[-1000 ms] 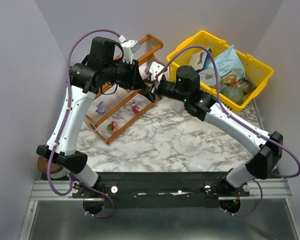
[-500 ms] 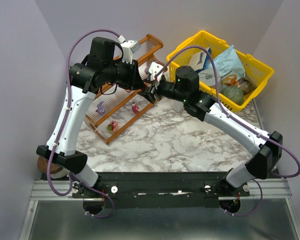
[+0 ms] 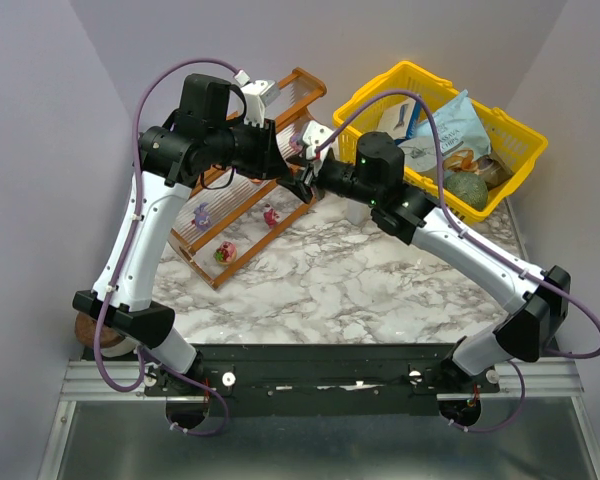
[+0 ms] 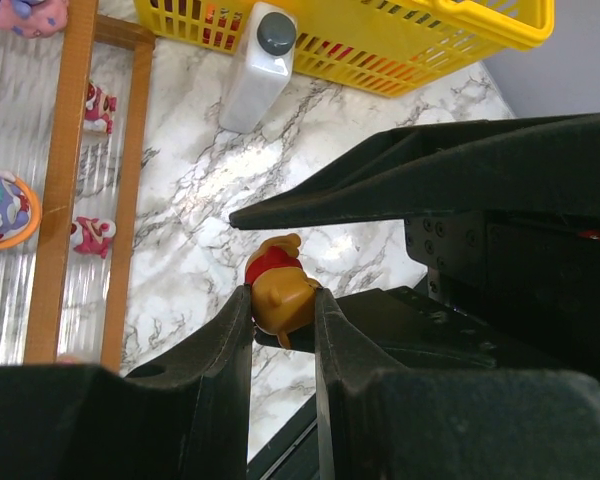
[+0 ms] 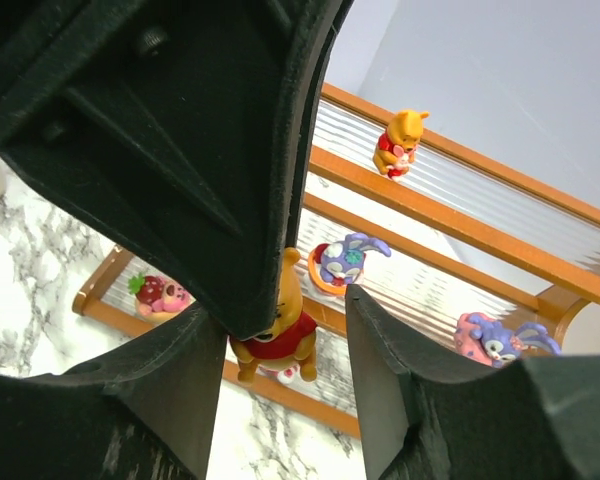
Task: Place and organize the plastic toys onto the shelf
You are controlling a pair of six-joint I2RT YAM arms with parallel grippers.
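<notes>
My left gripper [image 4: 280, 300] is shut on a small yellow bear in a red shirt [image 4: 278, 288], held in the air beside the shelf. My right gripper [image 5: 285, 320] is open, its fingers standing either side of the same bear [image 5: 280, 345] without closing on it. In the top view both grippers [image 3: 302, 175] meet at the right end of the shelf [image 3: 212, 272]. On the shelf [image 5: 460, 226] stand another yellow bear [image 5: 400, 142], a purple bunny in an orange ring [image 5: 342, 262], a pink and purple toy [image 5: 495, 338] and a strawberry-pink toy [image 5: 160, 293].
A yellow basket [image 3: 520, 135] of packaged goods stands at the back right. A small white bottle [image 4: 258, 70] stands on the marble table between basket and shelf. Purple walls close in on both sides.
The right gripper has hardly moved, still around the bear that the left gripper holds. The left arm has hardly moved.
</notes>
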